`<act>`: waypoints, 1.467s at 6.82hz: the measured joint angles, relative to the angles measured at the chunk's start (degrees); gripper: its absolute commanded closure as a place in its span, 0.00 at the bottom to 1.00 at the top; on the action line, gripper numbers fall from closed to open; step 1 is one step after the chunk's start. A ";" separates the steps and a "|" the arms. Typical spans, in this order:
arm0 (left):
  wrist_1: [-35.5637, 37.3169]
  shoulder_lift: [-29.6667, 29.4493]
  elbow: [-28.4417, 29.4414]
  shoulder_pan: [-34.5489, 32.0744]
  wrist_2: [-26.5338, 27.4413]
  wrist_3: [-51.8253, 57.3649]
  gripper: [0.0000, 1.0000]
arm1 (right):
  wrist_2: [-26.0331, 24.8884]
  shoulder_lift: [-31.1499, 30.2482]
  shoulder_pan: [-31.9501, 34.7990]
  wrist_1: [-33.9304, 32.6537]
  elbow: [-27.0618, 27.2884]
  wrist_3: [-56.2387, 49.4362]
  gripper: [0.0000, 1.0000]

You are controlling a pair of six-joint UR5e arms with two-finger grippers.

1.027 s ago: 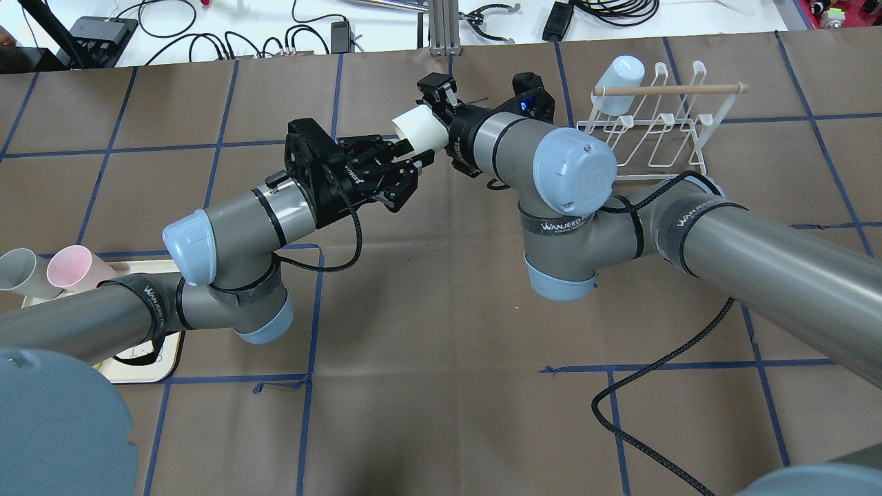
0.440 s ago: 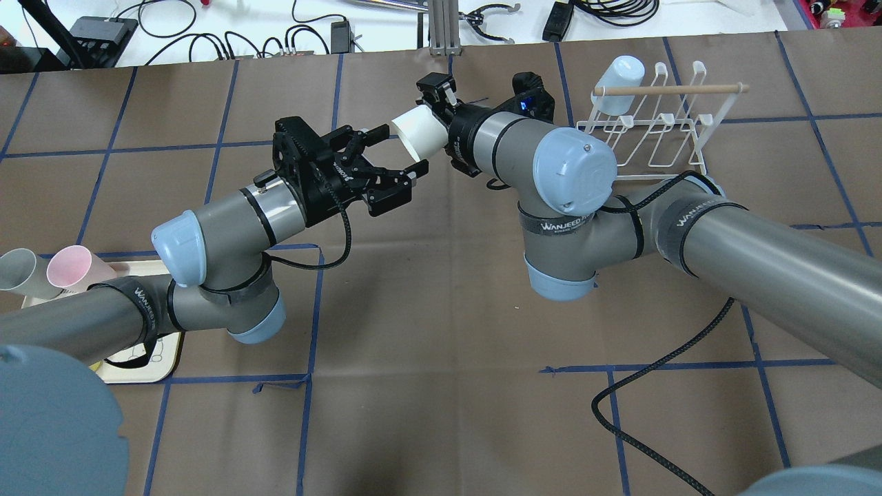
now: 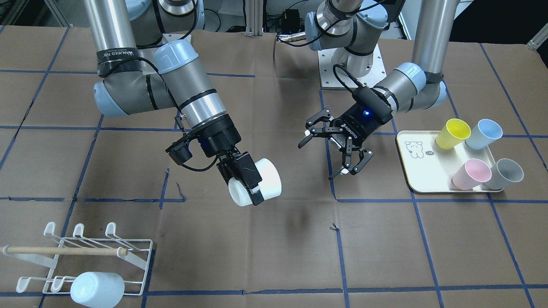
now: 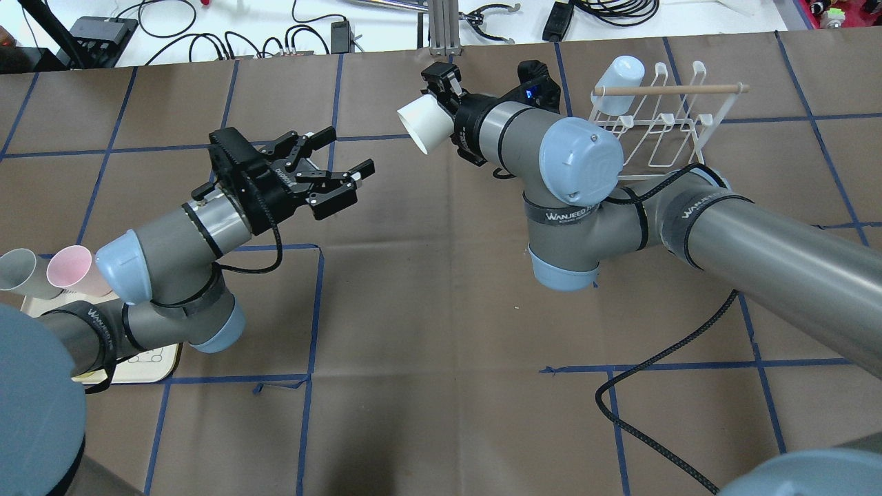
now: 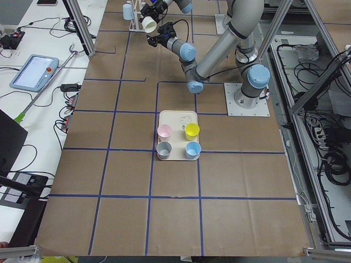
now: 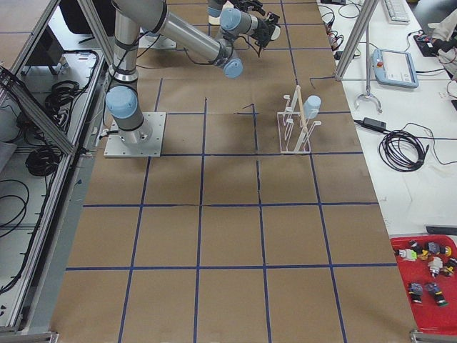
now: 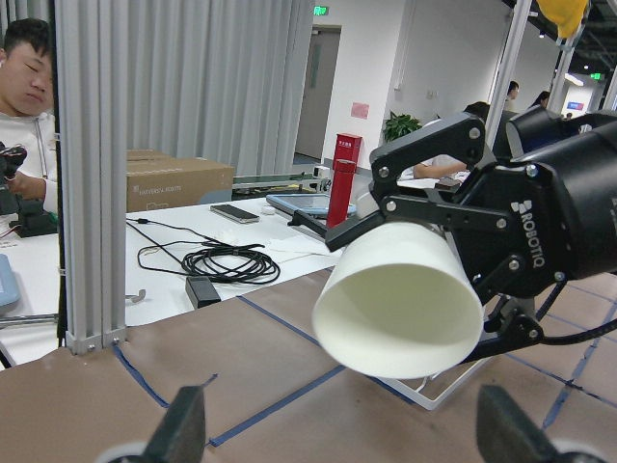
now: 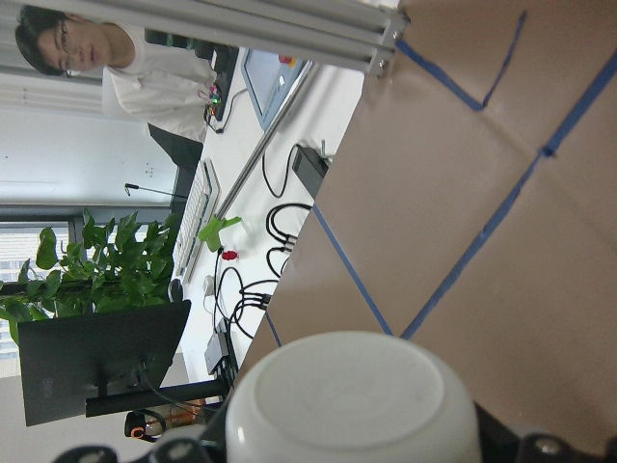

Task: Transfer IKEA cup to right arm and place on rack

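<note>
The white IKEA cup [image 4: 426, 124] hangs in the air, lying on its side, with my right gripper [image 4: 441, 103] shut on its closed end. The front view has the cup [image 3: 262, 184] left of centre, a black finger [image 3: 246, 175] across its wall. In the left wrist view its open mouth [image 7: 400, 309] faces the camera. My left gripper [image 4: 346, 151] is open and holds nothing, well to the left of the cup and apart from it. The white wire rack [image 4: 654, 127] with its wooden dowel stands at the far right, just beyond the right arm.
A pale blue cup [image 4: 618, 84] hangs upside down on the rack's left end. A cream tray [image 3: 424, 167] on my left holds yellow [image 3: 452, 133], blue [image 3: 483, 133], pink [image 3: 471, 174] and grey [image 3: 505, 174] cups. A black cable [image 4: 641, 386] hangs from the right arm above the brown mat.
My left gripper has let go of the white cup, opened wide and drawn back to the left. The right gripper keeps the cup and has lifted it slightly toward the far side.
</note>
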 measured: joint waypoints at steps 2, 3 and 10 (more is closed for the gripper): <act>-1.56 -1.24 2.02 3.09 -0.90 -0.14 0.01 | 0.10 -0.08 -6.95 0.09 -1.05 -14.67 0.95; -6.51 -1.27 5.31 3.22 2.20 -0.28 0.01 | 0.25 -0.24 -10.87 0.00 -1.15 -26.12 0.96; -72.38 6.25 25.32 -11.96 56.49 -2.82 0.01 | 4.07 5.52 -30.95 -1.41 -10.44 -80.03 0.95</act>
